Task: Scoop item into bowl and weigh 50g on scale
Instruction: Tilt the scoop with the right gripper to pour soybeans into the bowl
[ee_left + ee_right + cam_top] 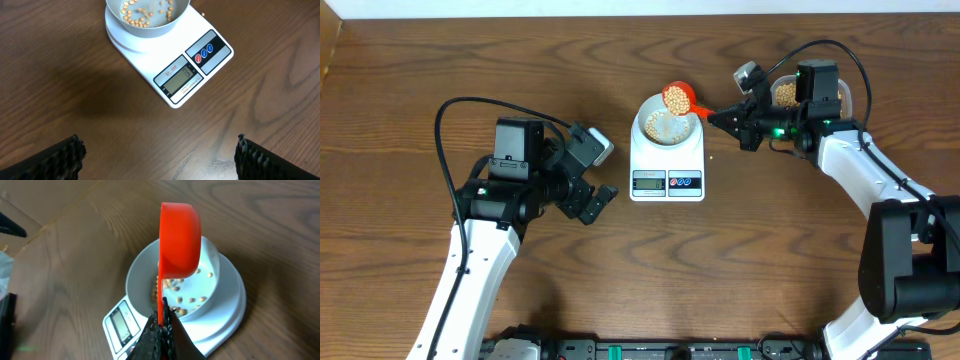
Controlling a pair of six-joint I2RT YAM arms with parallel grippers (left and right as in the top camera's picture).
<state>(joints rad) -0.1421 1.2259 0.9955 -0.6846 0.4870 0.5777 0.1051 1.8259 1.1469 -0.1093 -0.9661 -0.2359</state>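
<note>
**Now: scoop over the bowl, reading unknown**

Right hand (718, 116) is clamped on the thin handle of the orange scoop (678, 97). In the wrist view its two fingers pinch the handle edge-on. The scoop sits at about 1 o'clock over the bowl (644, 128), rolled partly on its side, with a load of beans (676, 98) showing in its cup from overhead. I take the roll as a slow pour, since trickling suits hitting a target weight.

The bowl rests centred on the scale (667, 183), so each bean that lands is counted. A thin scatter of beans covers part of the bowl floor. That looks like a modest amount to me, though I can't judge it against 50g by eye. The display (180, 80) faces 6 o'clock and I can't read the digits.

Left hand (160, 141) hangs above the bare tabletop (410, 90) at 8 o'clock of the scale, fingers spread wide and holding nothing. I judge it's parked there to keep its camera on the display.

The supply tub (785, 93) is at 2 o'clock, partly behind the right arm and close by for refills.
</note>
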